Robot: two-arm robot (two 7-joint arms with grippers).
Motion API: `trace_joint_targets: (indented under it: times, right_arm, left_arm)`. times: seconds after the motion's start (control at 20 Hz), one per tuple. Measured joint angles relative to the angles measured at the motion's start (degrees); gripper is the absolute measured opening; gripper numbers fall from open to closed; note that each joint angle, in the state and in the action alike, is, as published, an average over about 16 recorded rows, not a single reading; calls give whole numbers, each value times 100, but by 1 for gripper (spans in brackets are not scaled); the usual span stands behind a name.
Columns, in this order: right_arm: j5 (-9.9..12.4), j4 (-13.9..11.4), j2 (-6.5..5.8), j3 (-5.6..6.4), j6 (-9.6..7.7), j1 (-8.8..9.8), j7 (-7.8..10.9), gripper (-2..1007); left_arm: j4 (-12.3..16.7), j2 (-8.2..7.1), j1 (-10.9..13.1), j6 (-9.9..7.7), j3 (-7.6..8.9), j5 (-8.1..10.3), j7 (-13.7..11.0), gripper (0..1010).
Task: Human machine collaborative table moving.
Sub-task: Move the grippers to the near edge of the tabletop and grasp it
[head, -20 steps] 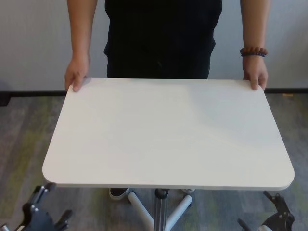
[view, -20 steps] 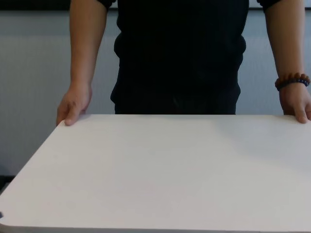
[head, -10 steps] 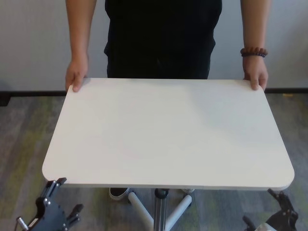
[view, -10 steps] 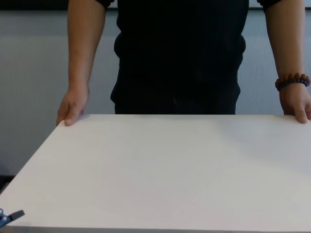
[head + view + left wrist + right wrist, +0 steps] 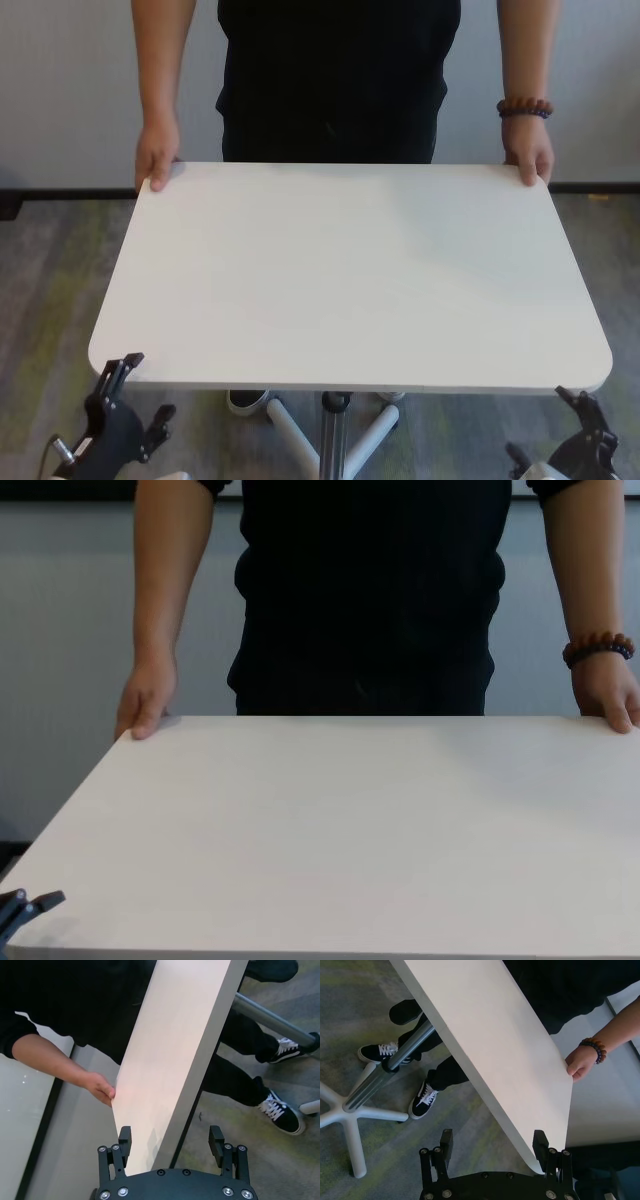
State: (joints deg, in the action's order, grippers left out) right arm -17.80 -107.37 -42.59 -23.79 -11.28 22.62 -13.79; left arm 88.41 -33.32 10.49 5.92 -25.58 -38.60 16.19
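Nearest the robot, the left gripper (image 5: 128, 398) is seen at the near left corner of the table (image 5: 350, 270). Its fingers are spread wide, one on each side of the tabletop's thin edge, and no contact with the board can be made out. The right gripper (image 5: 575, 415) is placed the same way at the near right corner, its fingers parted around the edge, again with no clear touch.

The white tabletop is spread between the robot and the person (image 5: 335, 80). It is carried on a grey post (image 5: 335, 435) rising from a white star-shaped base (image 5: 350, 1120) on the grey carpet.

At the far side, the two far corners are held by the person's hands. The hand on the robot's left (image 5: 157, 155) is laid on the far left corner, thumb on top. The hand on the robot's right (image 5: 530, 158), with a beaded bracelet (image 5: 525, 107) at the wrist, is laid on the far right corner.
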Motion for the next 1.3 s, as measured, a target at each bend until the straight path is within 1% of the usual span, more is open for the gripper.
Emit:
trace_joint_targets:
  times: [0.3,0.45,0.85,1.3]
  right_arm:
    - [-215,80,73,-12,-63,-87,58,1001]
    - [-300,111,106,-6,-82,-120,89,1001]
    - [-482,168,174,44,-103,-172,168,1001]
    - [-599,226,258,129,-76,-184,257,1001]
  left_arm:
    - [-155,208,-143,-204,-50,-399,131,1001]
    - [-231,301,-208,-268,-70,-555,171,1001]
    - [-413,532,-377,-357,-108,-863,233,1002]
    - [-631,741,-555,-411,-139,-1180,278,1002]
